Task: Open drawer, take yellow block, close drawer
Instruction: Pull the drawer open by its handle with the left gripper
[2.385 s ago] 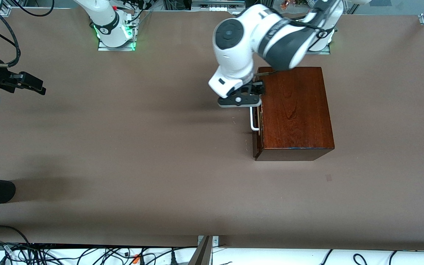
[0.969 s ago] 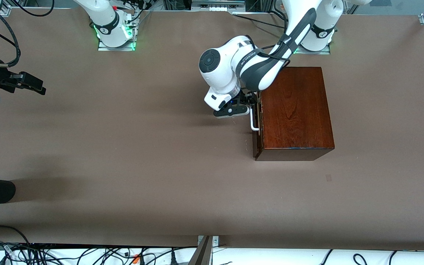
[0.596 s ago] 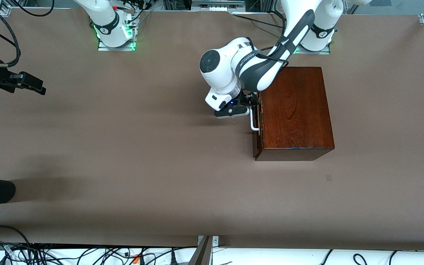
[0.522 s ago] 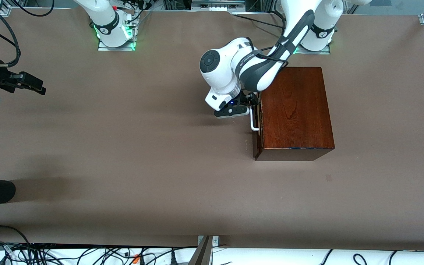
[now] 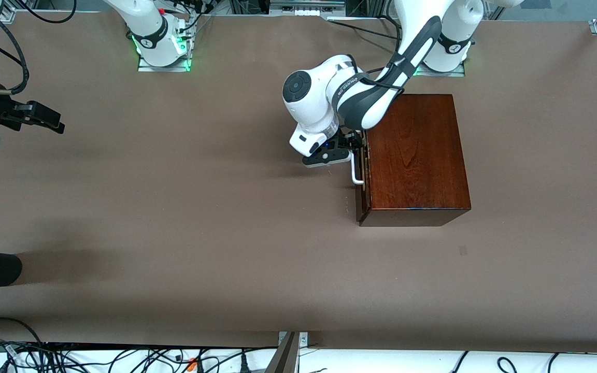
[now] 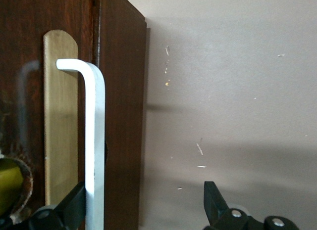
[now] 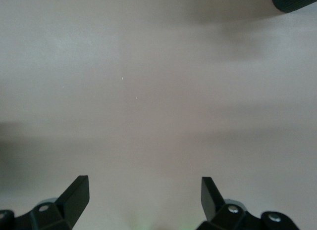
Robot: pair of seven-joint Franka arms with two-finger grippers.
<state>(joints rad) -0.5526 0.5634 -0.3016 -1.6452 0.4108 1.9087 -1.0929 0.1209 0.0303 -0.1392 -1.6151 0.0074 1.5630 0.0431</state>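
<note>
- Left end effector (image 6: 143,210), fingers spread, straddles the drawer's (image 5: 360,171) white handle (image 6: 95,141) without clamping it.
- Right end effector (image 7: 143,200) waits open above bare desk (image 5: 174,207).
- Drawer sits shut in the box (image 5: 415,155).

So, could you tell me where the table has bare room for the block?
Bare table runs from the box toward the right gripper, open at that end. It is crowded only at the handle, where the open left gripper sits.
</note>
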